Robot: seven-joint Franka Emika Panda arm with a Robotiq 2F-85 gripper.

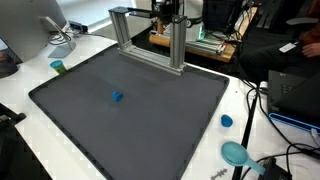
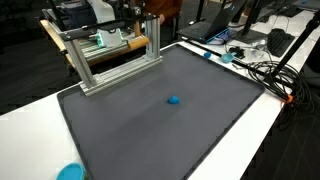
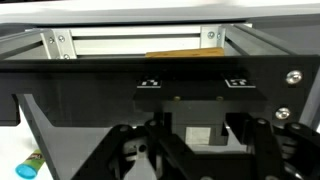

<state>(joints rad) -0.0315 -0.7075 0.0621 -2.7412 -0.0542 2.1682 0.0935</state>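
Observation:
My gripper (image 1: 168, 12) hangs at the far edge of the table, right above the top bar of an aluminium frame (image 1: 150, 40) (image 2: 110, 60). In the wrist view only its dark linkages (image 3: 198, 150) show at the bottom, with a small pale square between them. The fingertips are cut off, so their state is unclear and I see nothing held. A small blue object (image 1: 117, 97) (image 2: 174, 100) lies alone on the dark grey mat (image 1: 130, 130) (image 2: 150, 130), well away from the gripper. A wooden strip (image 3: 185, 54) lies behind the frame.
On the white table beside the mat are a blue cap (image 1: 227, 121), a teal spoon (image 1: 236, 153) (image 2: 70, 172), a green cup (image 1: 58, 66) and cables (image 2: 262, 72). A monitor (image 1: 25, 35) stands at one corner. Electronics sit behind the frame.

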